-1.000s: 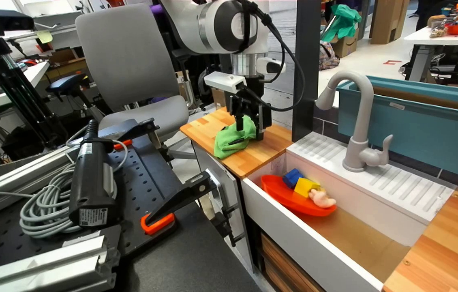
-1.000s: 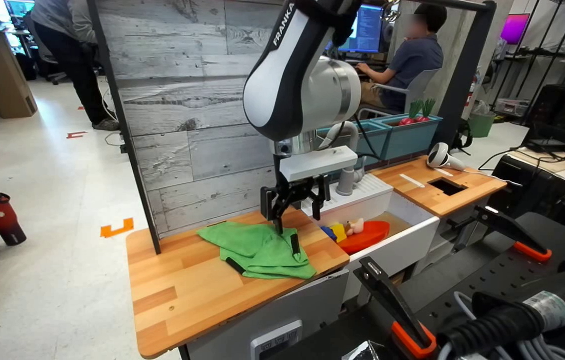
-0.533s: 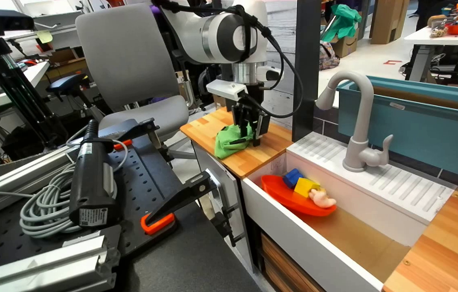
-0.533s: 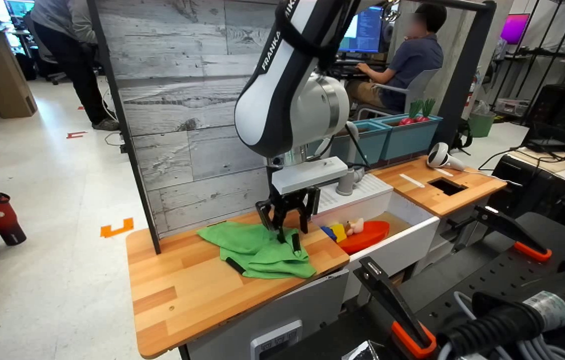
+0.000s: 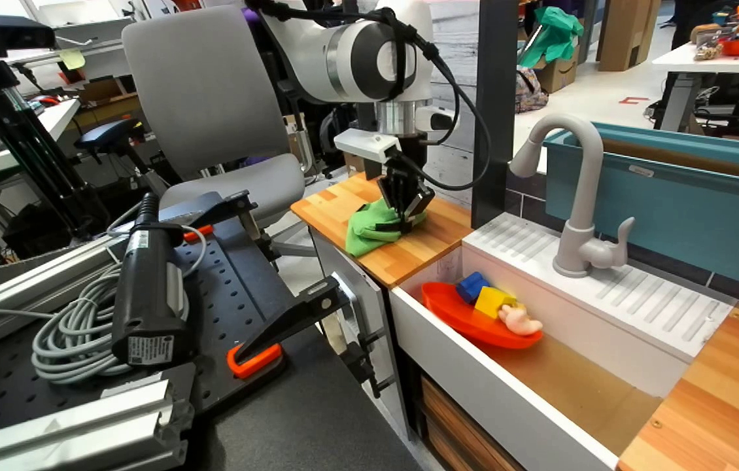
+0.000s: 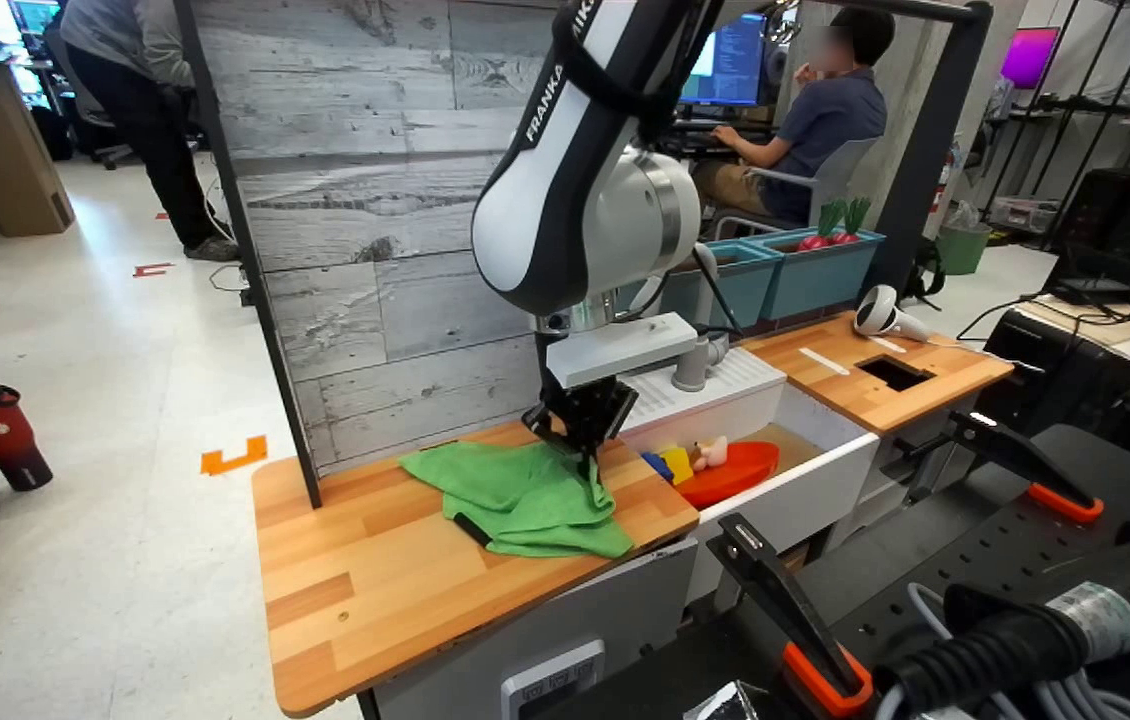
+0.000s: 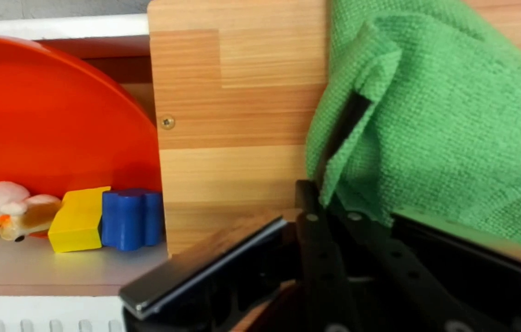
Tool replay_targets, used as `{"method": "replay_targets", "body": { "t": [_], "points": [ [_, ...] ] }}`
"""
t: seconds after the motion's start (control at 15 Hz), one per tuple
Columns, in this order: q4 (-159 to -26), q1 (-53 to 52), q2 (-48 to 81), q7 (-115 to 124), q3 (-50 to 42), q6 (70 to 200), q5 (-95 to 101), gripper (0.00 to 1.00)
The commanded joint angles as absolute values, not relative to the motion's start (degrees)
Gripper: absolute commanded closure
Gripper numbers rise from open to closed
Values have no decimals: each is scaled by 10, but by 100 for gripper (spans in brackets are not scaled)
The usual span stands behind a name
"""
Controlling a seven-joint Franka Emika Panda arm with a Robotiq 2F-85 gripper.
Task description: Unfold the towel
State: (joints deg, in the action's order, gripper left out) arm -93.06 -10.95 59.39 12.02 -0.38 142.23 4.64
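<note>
A green towel [image 7: 454,115], rumpled and doubled over on itself, on the wooden counter [image 6: 375,580] beneath the fingers [image 7: 312,230]. At the tips, a close pinch on a raised edge of the cloth, just beside a dark strip [image 7: 352,115] half tucked into a fold; impossible to tell how many layers caught. Farther out from the fingers, on the side away from the sink [image 5: 579,379], one broad flap [image 6: 467,468], fairly flat in an exterior view. Nearer the fingers, cloth in overlapping layers. Done, by judgement: a hold on one edge and little of the opening-out itself. Left, most likely: to raise that edge, draw it over, lay it flat, let go, then open any further folds. Beyond a margin of wood, leftward of the fingers in the wrist view and apart from the towel: a blue block [image 7: 124,221], a yellow block [image 7: 76,221] and a red bowl [image 7: 57,106], all in the sink. Farther still from the fingers, a pale tap [image 5: 584,190].
</note>
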Motion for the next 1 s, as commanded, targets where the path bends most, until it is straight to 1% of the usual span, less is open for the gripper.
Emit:
{"method": "replay_targets", "body": {
  "t": [0.0, 0.53, 0.93],
  "points": [
    [-1005, -107, 538, 107, -11, 1466, 49, 99],
    [-1194, -89, 363, 86, -14, 1539, 47, 99],
    [-1284, -99, 225, 90, -11, 1533, 60, 99]
  ]
}}
